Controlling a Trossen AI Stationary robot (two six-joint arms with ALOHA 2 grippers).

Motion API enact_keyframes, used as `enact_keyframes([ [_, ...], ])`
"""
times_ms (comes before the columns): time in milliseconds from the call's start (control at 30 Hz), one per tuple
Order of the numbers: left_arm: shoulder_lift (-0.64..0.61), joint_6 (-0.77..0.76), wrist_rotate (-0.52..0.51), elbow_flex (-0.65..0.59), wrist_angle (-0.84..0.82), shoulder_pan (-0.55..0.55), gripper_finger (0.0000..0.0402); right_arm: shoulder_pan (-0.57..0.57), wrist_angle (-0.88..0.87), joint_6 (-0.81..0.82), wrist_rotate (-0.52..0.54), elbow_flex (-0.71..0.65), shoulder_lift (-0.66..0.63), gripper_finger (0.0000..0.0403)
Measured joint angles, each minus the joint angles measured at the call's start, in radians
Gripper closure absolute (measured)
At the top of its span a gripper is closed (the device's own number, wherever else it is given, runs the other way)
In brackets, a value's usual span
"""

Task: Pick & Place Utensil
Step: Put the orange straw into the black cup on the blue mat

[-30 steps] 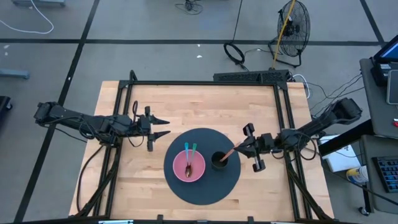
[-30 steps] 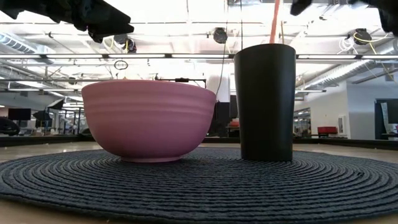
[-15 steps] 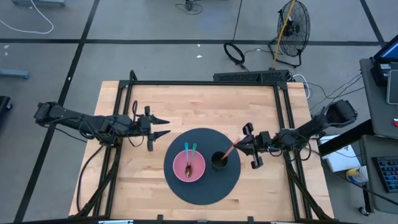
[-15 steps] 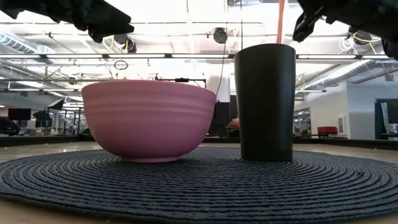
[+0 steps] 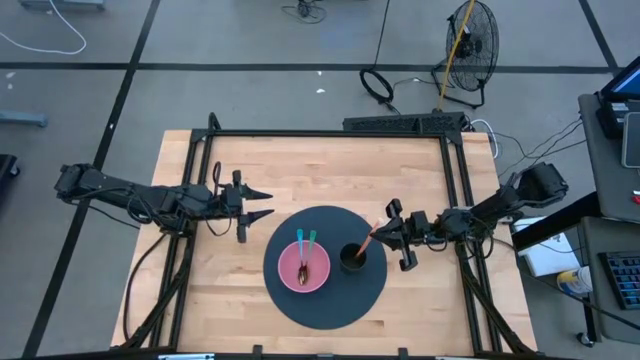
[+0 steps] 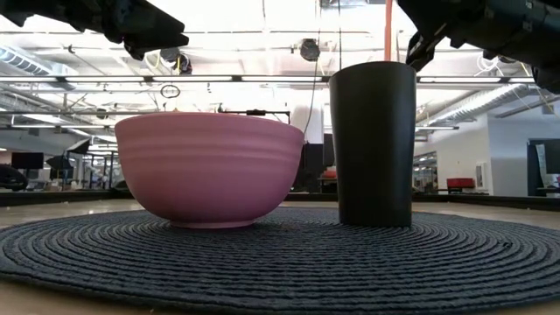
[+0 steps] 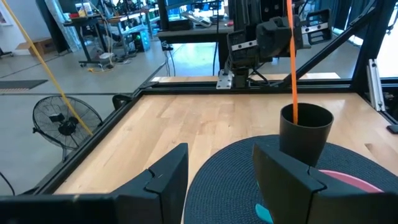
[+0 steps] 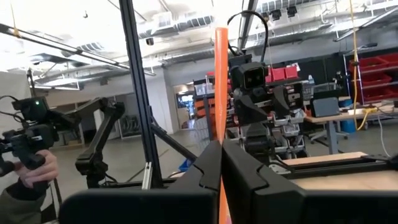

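A black cup (image 5: pixel 352 258) and a pink bowl (image 5: pixel 303 268) stand on a round dark mat (image 5: pixel 325 300). The bowl holds two utensils (image 5: pixel 304 244), their teal and green handles leaning on its far rim. An orange utensil (image 5: pixel 366 246) stands with its lower end in the cup, tilted toward the table's right. My right gripper (image 5: pixel 383 234) is just right of the cup and shut on this utensil. My left gripper (image 5: pixel 264 205) hovers open, left of the mat's far side, touching nothing. In the low view the cup (image 6: pixel 372 144) stands right of the bowl (image 6: pixel 208 166). My right gripper pinches the orange utensil's handle (image 8: pixel 221 134) between its two fingers. The fingers come from the table's right and lie across the handle, whose free end (image 8: pixel 222 56) sticks out past them. The utensil stands steeply, its lower end inside the cup (image 7: pixel 295 112).
Bare wooden tabletop (image 5: pixel 330 165) lies on the far side of the mat, with a black frame (image 5: pixel 330 134) around the table. A floor fan (image 5: pixel 470 35) and cables sit beyond the far edge. A person's hand (image 8: pixel 28 165) holding a controller shows in the room.
My right gripper has moved a little toward the table's left, closer to the cup, staying shut on the orange handle. The utensil now stands more upright in the cup.
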Motion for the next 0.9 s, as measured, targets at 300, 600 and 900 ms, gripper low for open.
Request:
enact_keyframes([
  [300,0.000,0.000,-0.015,0.000,0.000,0.000,0.0215,0.000,-0.008,0.004,-0.002,0.000,0.000,0.0389],
  [600,0.000,0.000,-0.015,0.000,-0.001,0.000,0.0215,0.000,-0.017,0.004,-0.002,0.000,0.000,0.0349],
  [900,0.000,0.000,-0.015,0.000,-0.001,0.000,0.0215,0.000,-0.018,0.004,-0.002,0.000,0.000,0.0294],
])
